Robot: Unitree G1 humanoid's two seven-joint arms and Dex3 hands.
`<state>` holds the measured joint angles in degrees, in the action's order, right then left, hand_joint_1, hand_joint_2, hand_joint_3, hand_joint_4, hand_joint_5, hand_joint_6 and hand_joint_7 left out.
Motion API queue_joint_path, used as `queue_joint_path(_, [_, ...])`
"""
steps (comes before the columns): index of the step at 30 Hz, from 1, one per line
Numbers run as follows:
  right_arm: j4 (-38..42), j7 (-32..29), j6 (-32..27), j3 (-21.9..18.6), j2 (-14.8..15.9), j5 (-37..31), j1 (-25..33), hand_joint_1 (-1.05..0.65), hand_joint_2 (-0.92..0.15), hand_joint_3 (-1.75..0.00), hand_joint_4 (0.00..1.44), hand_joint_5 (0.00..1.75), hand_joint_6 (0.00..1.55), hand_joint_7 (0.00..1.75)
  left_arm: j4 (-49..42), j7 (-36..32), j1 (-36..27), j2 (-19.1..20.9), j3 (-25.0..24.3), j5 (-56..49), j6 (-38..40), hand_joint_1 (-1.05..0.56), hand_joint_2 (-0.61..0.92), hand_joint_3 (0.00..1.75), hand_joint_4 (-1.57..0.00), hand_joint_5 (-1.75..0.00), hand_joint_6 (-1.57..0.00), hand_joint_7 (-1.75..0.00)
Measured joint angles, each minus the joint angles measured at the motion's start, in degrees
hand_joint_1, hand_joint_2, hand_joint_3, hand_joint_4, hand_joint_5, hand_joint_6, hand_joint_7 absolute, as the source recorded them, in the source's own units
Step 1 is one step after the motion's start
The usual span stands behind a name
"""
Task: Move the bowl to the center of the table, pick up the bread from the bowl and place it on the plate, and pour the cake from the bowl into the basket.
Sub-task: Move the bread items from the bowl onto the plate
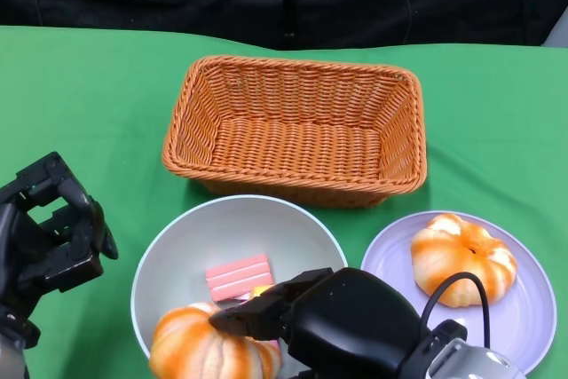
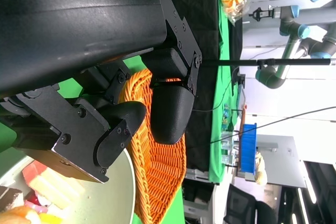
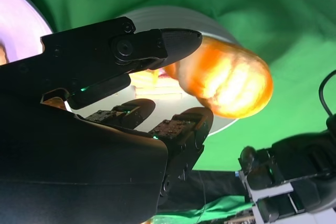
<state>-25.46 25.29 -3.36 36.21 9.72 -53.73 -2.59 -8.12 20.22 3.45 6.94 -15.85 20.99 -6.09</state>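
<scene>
Bread (image 1: pixel 211 345): it sits at the near rim of the bowl (image 1: pixel 177 246), right at the tips of the right hand (image 1: pixel 333 321).
Right hand: fingers spread wide, tips at the bread's side, likely to lift it; a firm hold cannot be told.
Cake (image 1: pixel 238 276): pink slices in the bowl, just past the right hand's fingers.
Plate (image 1: pixel 532 317): beside the right hand, one bun on it already.
Basket (image 1: pixel 293 130): beyond the bowl, waiting for the cake.
Left hand (image 1: pixel 49 232): holds nothing, fingers curled, off to the bowl's side.
</scene>
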Motion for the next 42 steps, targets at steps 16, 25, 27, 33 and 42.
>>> queue_joint_path(16, [1.8,1.9,-2.8,3.4,-3.4,-4.9,-0.9,-0.79,-0.92,-0.21,0.45,0.01,0.44,0.00,0.6,-0.7,0.0,0.1,-0.2,0.0,1.3,0.00,0.47,1.33,-0.95,-1.75,-0.80,-1.71])
queue_joint_path(25, [5.1,-4.5,-1.9,3.2,-4.3,-4.1,-1.3,-0.54,-0.92,-0.12,0.59,0.07,0.59,0.06,0.3,-0.7,0.0,0.1,-0.2,-0.1,1.3,-0.01,0.48,1.30,-0.95,-1.75,-0.80,-1.72])
queue_joint_path(27, [6.1,-7.6,-0.9,3.0,-4.6,-3.7,-1.3,-0.40,-0.92,-0.08,0.78,0.26,0.81,0.12,0.3,-0.7,0.0,0.1,-0.2,-0.1,1.3,-0.01,0.48,1.30,-0.95,-1.75,-0.80,-1.72])
queue_joint_path(33, [13.5,-25.3,7.7,0.7,-5.2,1.1,-1.0,-0.12,-0.92,-0.11,0.85,1.72,0.67,1.66,0.3,-0.6,0.0,0.1,-0.4,0.2,1.3,-0.01,0.49,1.30,-0.95,-1.75,-0.80,-1.71])
queue_joint_path(42, [15.8,-29.3,10.1,-0.1,-5.2,3.1,-1.1,-0.18,-0.91,-0.22,0.84,1.75,0.64,1.75,0.2,-0.5,0.0,0.2,-0.5,0.2,1.3,-0.01,0.47,1.31,-0.95,-1.75,-0.81,-1.70])
